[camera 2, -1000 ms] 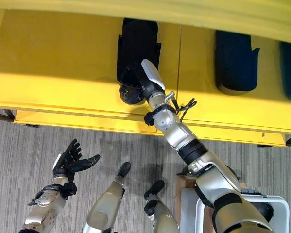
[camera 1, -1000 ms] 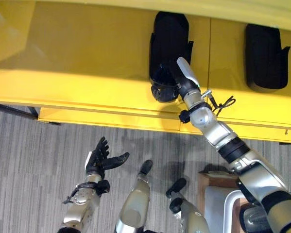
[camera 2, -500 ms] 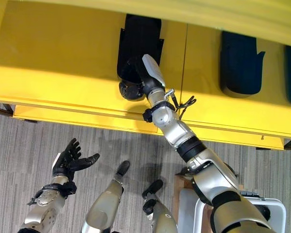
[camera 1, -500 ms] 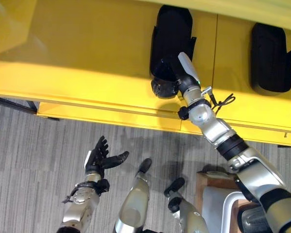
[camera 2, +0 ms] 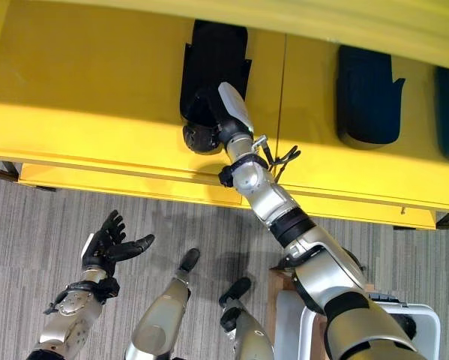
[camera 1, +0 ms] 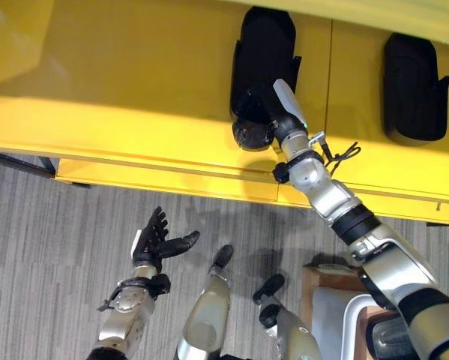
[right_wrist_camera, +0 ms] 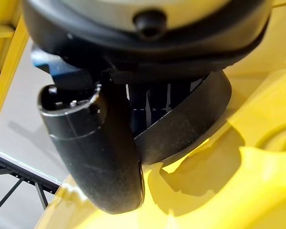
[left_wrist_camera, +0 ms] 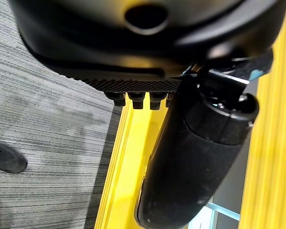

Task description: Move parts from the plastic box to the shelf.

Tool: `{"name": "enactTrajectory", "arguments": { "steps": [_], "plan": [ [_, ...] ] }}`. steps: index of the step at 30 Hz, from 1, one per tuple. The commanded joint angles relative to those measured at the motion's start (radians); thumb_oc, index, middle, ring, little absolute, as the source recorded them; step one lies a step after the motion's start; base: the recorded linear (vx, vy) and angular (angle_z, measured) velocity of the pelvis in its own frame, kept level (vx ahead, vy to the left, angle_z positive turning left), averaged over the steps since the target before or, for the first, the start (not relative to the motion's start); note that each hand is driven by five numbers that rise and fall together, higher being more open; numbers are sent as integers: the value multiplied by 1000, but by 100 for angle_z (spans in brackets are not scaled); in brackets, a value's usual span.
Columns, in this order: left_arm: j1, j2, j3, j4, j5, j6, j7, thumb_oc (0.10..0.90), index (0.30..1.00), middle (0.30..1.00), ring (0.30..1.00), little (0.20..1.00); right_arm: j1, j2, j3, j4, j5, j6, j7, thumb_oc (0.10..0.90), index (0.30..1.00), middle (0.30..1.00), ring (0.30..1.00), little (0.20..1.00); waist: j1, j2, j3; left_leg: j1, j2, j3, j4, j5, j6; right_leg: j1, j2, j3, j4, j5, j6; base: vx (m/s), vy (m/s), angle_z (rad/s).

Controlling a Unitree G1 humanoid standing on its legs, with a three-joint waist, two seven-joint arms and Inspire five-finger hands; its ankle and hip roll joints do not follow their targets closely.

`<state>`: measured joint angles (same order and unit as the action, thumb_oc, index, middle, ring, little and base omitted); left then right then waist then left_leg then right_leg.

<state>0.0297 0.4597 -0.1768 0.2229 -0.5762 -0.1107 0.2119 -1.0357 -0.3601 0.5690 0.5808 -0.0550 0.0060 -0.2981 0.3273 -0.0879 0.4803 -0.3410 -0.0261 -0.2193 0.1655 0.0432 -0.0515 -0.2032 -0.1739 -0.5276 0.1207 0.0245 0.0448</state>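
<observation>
The right hand [camera 1: 282,112] is up on the yellow shelf [camera 1: 119,90], thumb and fingers wrapped round the near end of a black part [camera 1: 260,71] lying there. A second black part [camera 1: 411,86] sits further right on the same shelf. The left hand [camera 1: 153,244] hangs low over the carpet [camera 1: 52,247], fingers spread and holding nothing. The box [camera 2: 426,319] corner shows bottom right.

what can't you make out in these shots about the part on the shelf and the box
- Right robot hand: head views hide its fingers behind the black part on the yellow shelf; the right wrist view suggests they curl round its rim.
- White plastic box: cut off at the picture's corner, contents unclear.
- Left robot hand: open, idle.
</observation>
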Motion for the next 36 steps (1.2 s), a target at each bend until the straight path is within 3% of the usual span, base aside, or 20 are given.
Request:
{"name": "enactTrajectory", "arguments": {
  "steps": [1,20,21,22,23,31,36],
  "plan": [
    [49,83,-8,-114,1,-87,2,900,1000,1000,1000,1000,-100,-3,20,-1,-1,-57,-33,400,300,300,300,300,-6,-29,-46,29,36,118,33,-71,31,-30,-76,36,39,44,88,0,0,0],
    [51,92,-5,-106,0,-92,-5,900,1000,1000,1000,1000,-122,-29,65,-1,-31,-61,-5,400,300,300,300,300,-17,-42,-53,37,42,120,15,-62,28,-24,-68,42,18,55,92,-2,-5,-1],
    [51,94,-4,-107,0,-92,-3,900,1000,1000,1000,1000,-124,-28,66,0,-31,-61,-5,510,454,454,454,454,-18,-43,-52,37,42,121,15,-62,28,-24,-68,42,18,55,92,0,0,0],
    [51,94,-4,-107,0,-92,-3,900,1000,1000,1000,1000,-124,-28,66,0,-31,-61,-5,765,811,811,811,811,-18,-43,-52,37,42,121,15,-62,28,-24,-68,42,18,55,92,0,0,0],
    [51,95,-4,-106,1,-92,-3,900,1000,1000,1000,1000,-127,-29,62,-2,-29,-61,-7,900,1000,1000,1000,1000,-18,-43,-51,36,41,121,15,-62,28,-23,-66,43,18,55,92,0,0,0],
    [51,101,7,-94,3,-88,3,900,1000,1000,1000,1000,-115,-27,36,-81,-21,-70,-20,900,1000,1000,1000,1000,-22,-42,-55,37,43,120,13,-60,29,-21,-64,46,16,55,95,-2,-3,-2],
    [59,100,25,-98,14,-86,8,900,1000,1000,1000,1000,-101,-72,50,-178,-74,-68,4,900,1000,1000,1000,1000,-33,-51,-57,41,42,122,15,-63,29,-19,-63,51,16,57,95,0,0,0]
  ]
}}
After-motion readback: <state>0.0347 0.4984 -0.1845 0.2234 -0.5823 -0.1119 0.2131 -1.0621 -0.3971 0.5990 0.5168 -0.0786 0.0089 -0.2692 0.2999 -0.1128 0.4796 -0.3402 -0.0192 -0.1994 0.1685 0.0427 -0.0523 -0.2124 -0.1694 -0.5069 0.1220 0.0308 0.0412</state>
